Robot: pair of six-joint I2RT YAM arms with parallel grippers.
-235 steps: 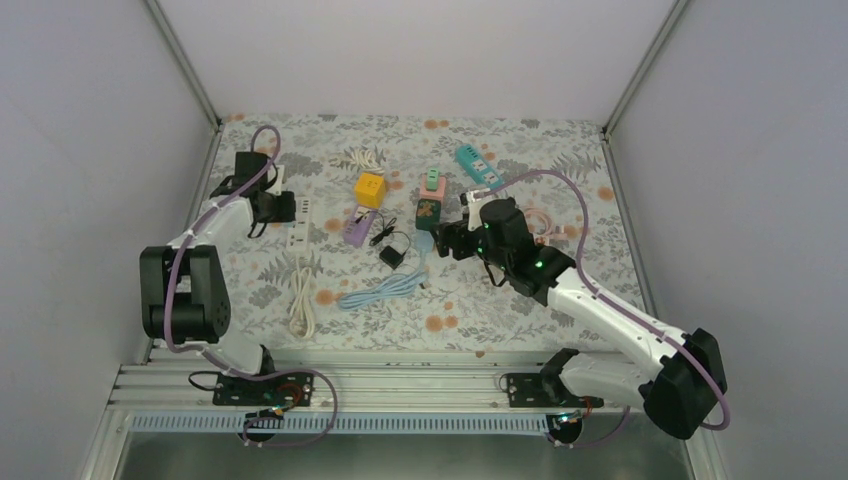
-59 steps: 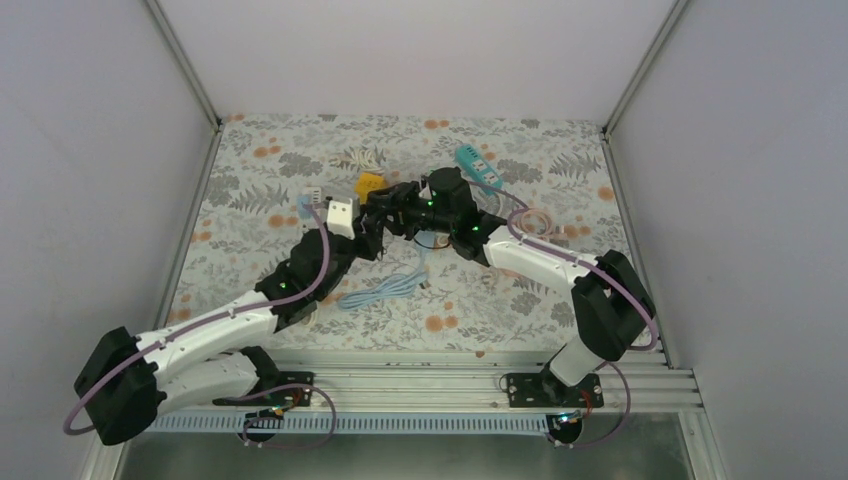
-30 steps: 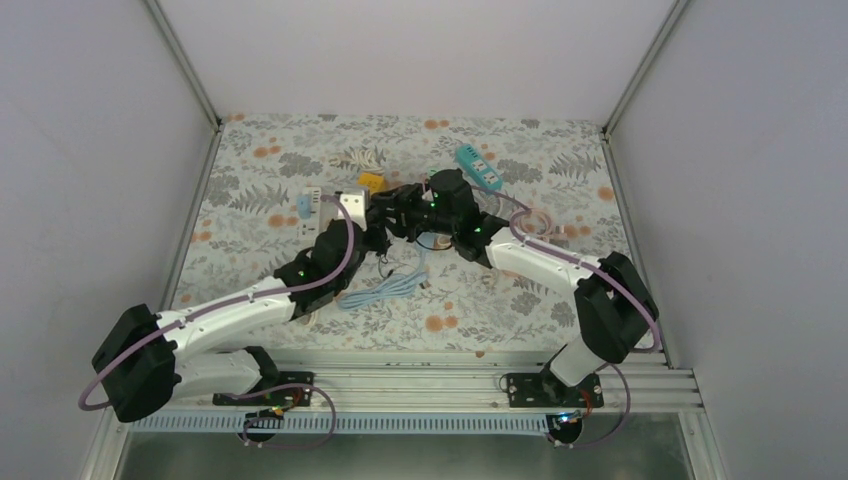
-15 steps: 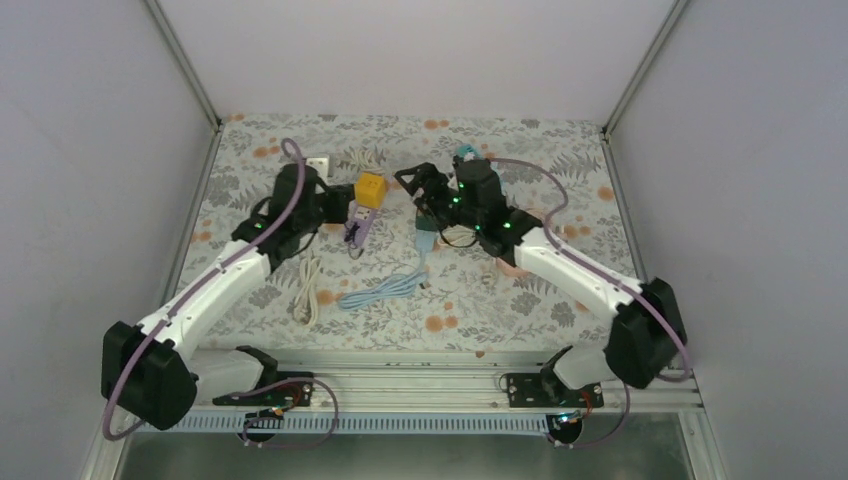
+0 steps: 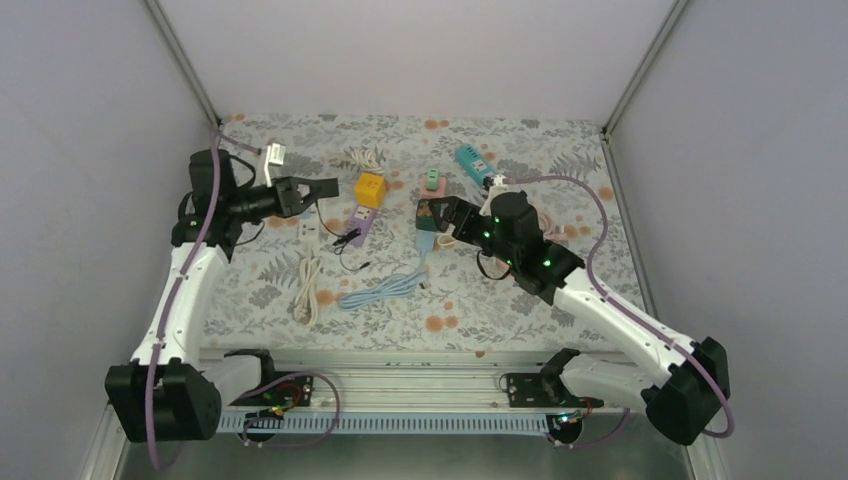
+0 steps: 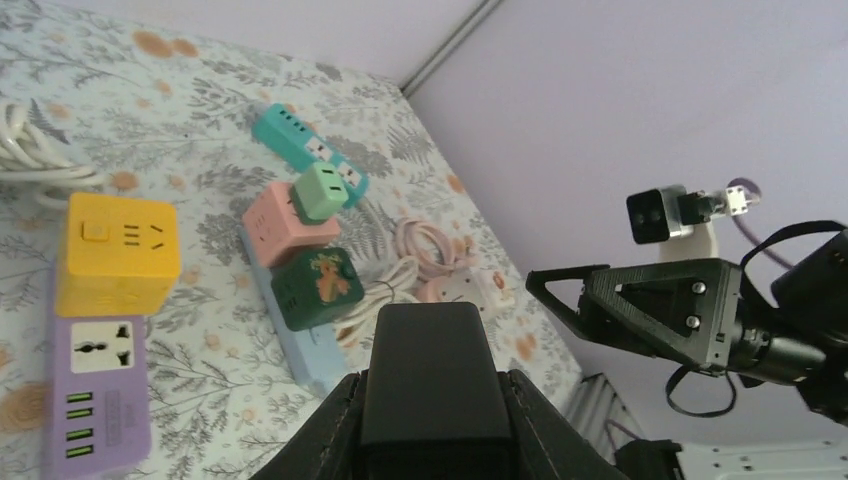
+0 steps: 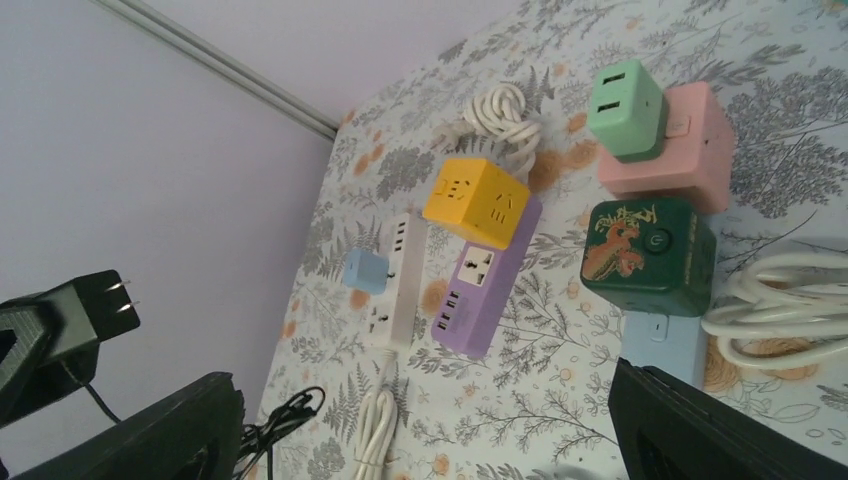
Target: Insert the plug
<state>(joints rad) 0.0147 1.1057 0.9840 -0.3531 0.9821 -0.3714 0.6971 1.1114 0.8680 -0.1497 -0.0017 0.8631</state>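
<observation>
Past the pale blue cable (image 5: 385,290) on the floral tabletop (image 5: 560,290), the right claw (image 5: 437,216) hangs spread wide and empty, while farther back on the left the left claw (image 5: 308,191), up off the tabletop, grips the black plug (image 6: 425,385), its thin cord (image 5: 345,240) dangling beside the purple strip (image 5: 357,226).

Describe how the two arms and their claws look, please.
Both the left arm and the right arm have white shells with black joints. A lilac cable loops along each. The right arm shows small green lights. The left claw and right claw are black, with triangular open-frame fingers.
</observation>
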